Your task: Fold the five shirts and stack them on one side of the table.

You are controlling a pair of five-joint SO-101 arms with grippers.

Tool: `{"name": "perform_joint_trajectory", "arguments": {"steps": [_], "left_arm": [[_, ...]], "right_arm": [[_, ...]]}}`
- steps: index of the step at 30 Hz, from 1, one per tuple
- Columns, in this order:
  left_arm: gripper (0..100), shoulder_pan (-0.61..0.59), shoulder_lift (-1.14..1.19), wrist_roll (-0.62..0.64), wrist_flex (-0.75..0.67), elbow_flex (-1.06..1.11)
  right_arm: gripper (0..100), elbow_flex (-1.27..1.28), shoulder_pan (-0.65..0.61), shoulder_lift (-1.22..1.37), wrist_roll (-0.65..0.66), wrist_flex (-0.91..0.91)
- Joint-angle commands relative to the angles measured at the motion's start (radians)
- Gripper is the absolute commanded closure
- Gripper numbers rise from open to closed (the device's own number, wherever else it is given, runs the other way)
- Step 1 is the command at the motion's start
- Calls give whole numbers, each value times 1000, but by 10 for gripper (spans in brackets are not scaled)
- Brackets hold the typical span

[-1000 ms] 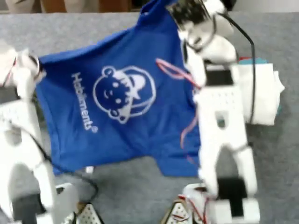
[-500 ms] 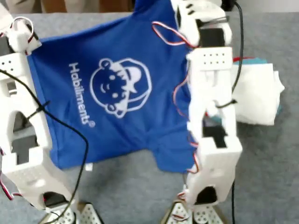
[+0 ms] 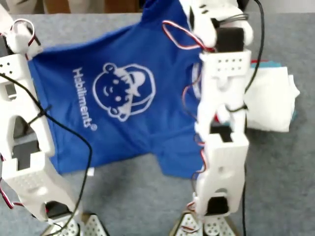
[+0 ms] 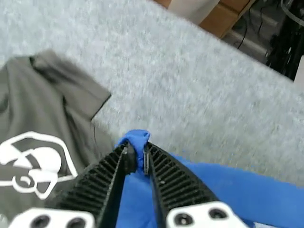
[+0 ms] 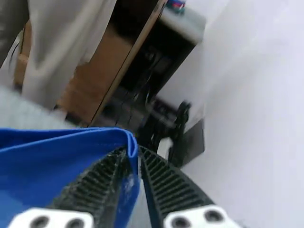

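Both arms are blocky white plastic. A thin black cable (image 3: 90,151) trails along the left arm (image 3: 24,142), and red-and-white wires (image 3: 183,44) along the right arm (image 3: 224,123). The fingers (image 4: 102,178) are black and ribbed, on white mounts with dark screw holes (image 4: 42,221).

left pincer (image 4: 136,160): clamped on blue shirt (image 3: 162,130) | right pincer (image 5: 138,164): clamped on it | arms outstretched

- High view: looks down over the whole shirt (image 3: 147,132).
- Left wrist view: close on its corner, facing the table (image 4: 190,71).
- Right wrist view: close on its edge, facing the room.
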Motion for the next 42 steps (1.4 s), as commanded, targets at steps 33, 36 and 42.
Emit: {"name": "perform_joint_trajectory", "arguments": {"steps": [33,36,42], "left_arm": [[982,58,-432,-40,55,870],[982,57,-544,-57,18,1002],[982,49,-719,-97,-32,1215]], "right_arm": [[997,1767,84,-1162,293,167],[997,1913,77,-1279,284,176],[997,2095,76,-1503,279,272]]}}
